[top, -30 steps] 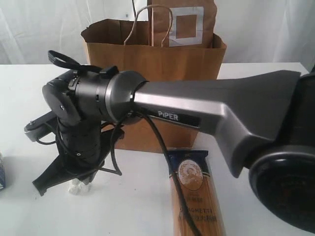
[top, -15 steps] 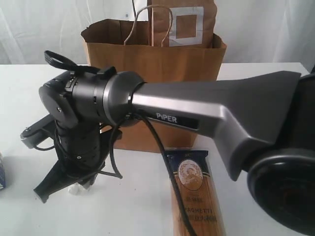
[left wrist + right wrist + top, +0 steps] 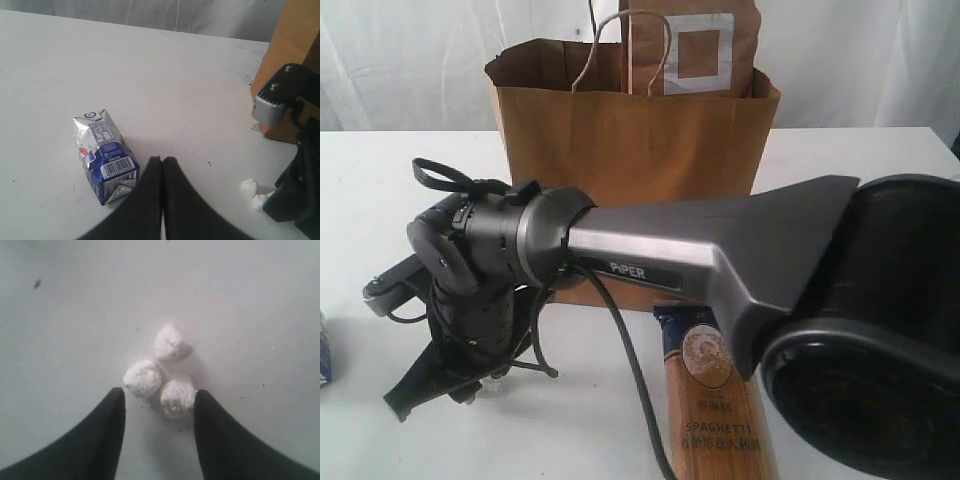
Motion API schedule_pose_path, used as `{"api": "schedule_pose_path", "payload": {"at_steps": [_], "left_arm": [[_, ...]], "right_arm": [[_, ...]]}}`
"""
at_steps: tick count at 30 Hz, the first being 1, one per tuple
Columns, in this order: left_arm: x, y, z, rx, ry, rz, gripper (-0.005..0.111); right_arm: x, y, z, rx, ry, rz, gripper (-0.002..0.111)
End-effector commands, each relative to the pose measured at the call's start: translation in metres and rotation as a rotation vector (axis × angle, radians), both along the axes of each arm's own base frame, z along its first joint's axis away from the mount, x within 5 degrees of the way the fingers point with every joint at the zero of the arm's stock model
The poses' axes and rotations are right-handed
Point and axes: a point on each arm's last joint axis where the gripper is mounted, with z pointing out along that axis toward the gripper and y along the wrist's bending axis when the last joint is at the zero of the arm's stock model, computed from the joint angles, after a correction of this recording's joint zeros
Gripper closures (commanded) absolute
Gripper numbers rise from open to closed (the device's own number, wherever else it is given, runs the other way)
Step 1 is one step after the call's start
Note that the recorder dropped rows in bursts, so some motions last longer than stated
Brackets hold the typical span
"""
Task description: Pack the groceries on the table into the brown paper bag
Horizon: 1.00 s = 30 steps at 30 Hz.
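Right fingers (image 3: pixel 95 440) apart, spaghetti packet (image 3: pixel 718 405) partly hidden

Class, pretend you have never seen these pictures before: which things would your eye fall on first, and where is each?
The big dark robot arm fills the foreground of the exterior view, reaching across the front of the tall brown paper bag. In the right wrist view, the right gripper stands open over three small white lumps on the white table. Near the shut left gripper, a small blue-white carton lies on its side.
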Motion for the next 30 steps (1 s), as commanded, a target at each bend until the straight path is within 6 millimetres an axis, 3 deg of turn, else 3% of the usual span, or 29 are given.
{"api": "schedule_pose_path", "payload": {"at_steps": [1,5,13,21,30], "left_arm": [[0.0,-0.001,-0.001,-0.012,-0.003,-0.005,0.107],[0.0,-0.001,-0.001,-0.012,-0.003,-0.005,0.107],[0.0,-0.001,-0.001,-0.012,-0.003,-0.005,0.107],[0.0,-0.001,-0.001,-0.012,-0.003,-0.005,0.107],[0.0,-0.001,-0.001,-0.012,-0.003,-0.005,0.107]], "right_arm": [[0.001,0.001,0.001,0.013,-0.006,-0.006,0.067],[0.002,0.0,-0.001,-0.008,-0.016,0.002,0.073],[0.001,-0.001,-0.002,-0.017,-0.01,0.002,0.107],[0.0,-0.004,0.026,0.028,-0.038,0.001,0.108],[0.0,-0.003,0.01,-0.007,-0.017,0.005,0.108]]}}
